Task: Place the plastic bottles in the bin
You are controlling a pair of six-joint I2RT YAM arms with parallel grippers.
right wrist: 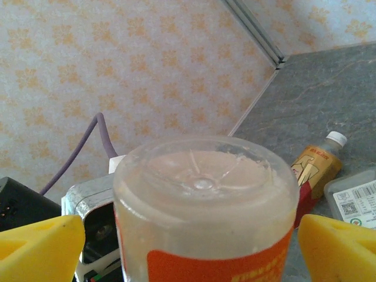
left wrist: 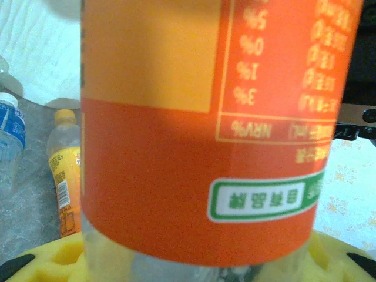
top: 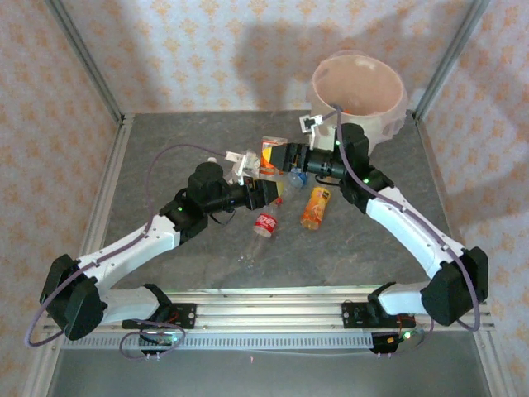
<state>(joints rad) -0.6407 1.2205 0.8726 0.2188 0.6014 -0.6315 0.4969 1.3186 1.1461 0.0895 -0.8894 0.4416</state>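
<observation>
Handover geometry: orange-labelled bottle (left wrist: 176, 176) sits clenched in my left pincer (left wrist: 200, 267) over mid-table, its base end between the parted fingers of my right pincer (right wrist: 188, 247), a gap on each side, long axis square to the line between them. Bin (top: 318, 83) stands behind my right arm, so I judge that arm nearer for the drop. Right wrist view shows the gaps; left wrist view, the label close up; top view places the bin

Top view: bright, even light; soft arm shadows on patterned back wall (top: 207, 50). Left wrist: orange-labelled clear plastic bottle (left wrist: 200, 147), print blurred. Right wrist: yellow fingertips (right wrist: 35, 247) defocused.
</observation>
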